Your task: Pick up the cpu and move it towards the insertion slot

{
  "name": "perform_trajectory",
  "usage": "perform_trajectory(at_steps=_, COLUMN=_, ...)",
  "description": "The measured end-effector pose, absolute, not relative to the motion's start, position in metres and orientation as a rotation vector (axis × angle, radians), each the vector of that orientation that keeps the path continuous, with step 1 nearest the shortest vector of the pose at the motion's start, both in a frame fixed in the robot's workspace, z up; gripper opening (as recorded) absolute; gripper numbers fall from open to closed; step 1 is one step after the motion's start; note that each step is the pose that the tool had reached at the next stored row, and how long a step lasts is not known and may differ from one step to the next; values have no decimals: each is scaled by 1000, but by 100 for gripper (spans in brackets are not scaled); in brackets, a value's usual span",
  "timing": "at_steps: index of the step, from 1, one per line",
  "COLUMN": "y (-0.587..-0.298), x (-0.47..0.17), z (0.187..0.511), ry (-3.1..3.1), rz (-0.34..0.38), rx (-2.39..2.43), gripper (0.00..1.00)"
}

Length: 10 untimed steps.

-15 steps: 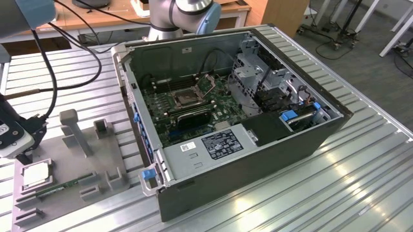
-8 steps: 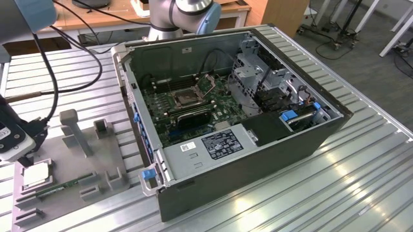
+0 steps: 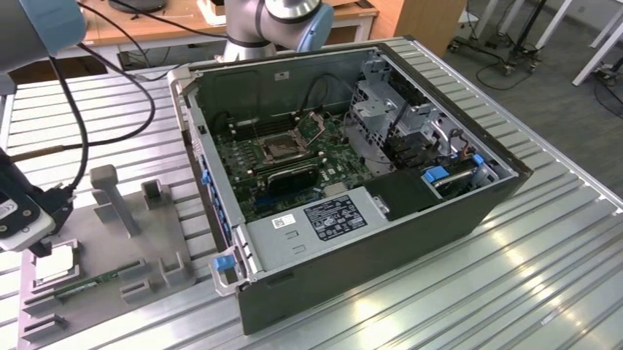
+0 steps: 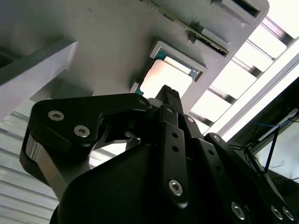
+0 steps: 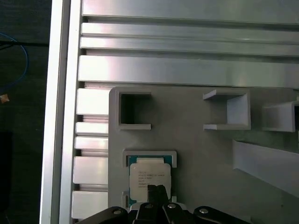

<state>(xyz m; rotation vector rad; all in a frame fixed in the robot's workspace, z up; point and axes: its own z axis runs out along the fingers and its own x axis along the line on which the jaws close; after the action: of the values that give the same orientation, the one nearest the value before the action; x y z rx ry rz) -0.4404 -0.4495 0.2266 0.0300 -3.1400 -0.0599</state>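
Contact between the gripper [image 3: 39,246] and the cpu [image 3: 57,264] cannot be confirmed, but the two are very close. In the exterior view the gripper hangs just over the cpu at that view's left edge. The cpu lies flat, silver top up, in a square recess of a grey holder plate [image 3: 185,237] on the ribbed metal table [image 3: 506,292]. In both wrist views the gripper's dark end overlaps one edge of the cpu [image 5: 148,173]. The gripper is pressed together. A thin green memory stick [image 3: 93,283] lies on the same plate, near the cpu. The insertion slot [image 3: 277,149] sits well apart, on the green board inside the open computer case [image 3: 389,248], toward the exterior view's right.
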Motion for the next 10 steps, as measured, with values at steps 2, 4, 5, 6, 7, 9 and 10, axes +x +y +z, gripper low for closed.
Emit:
perform_trajectory(at_steps=2, y=-452, x=-440, z=226, ry=-3140, rz=-60, rx=30, gripper=11)
perform_trajectory(at_steps=4, y=-454, x=-440, z=225, ry=-3140, rz=-60, rx=30, gripper=11)
perform_trajectory(at_steps=5, y=-454, x=-440, z=225, ry=-3140, rz=-60, rx=30, gripper=11)
perform_trajectory(at_steps=6, y=-455, x=-440, z=224, ry=-3140, rz=-60, rx=30, gripper=11)
perform_trajectory(at_steps=7, y=-456, x=-440, z=223, ry=-3140, rz=-60, rx=30, gripper=11)
perform_trajectory(at_steps=9, y=-456, x=-440, z=222, ry=-3140, rz=-60, rx=30, gripper=11)
perform_trajectory(at_steps=10, y=-457, x=-440, z=221, ry=-3140, rz=-60, rx=30, gripper=11)
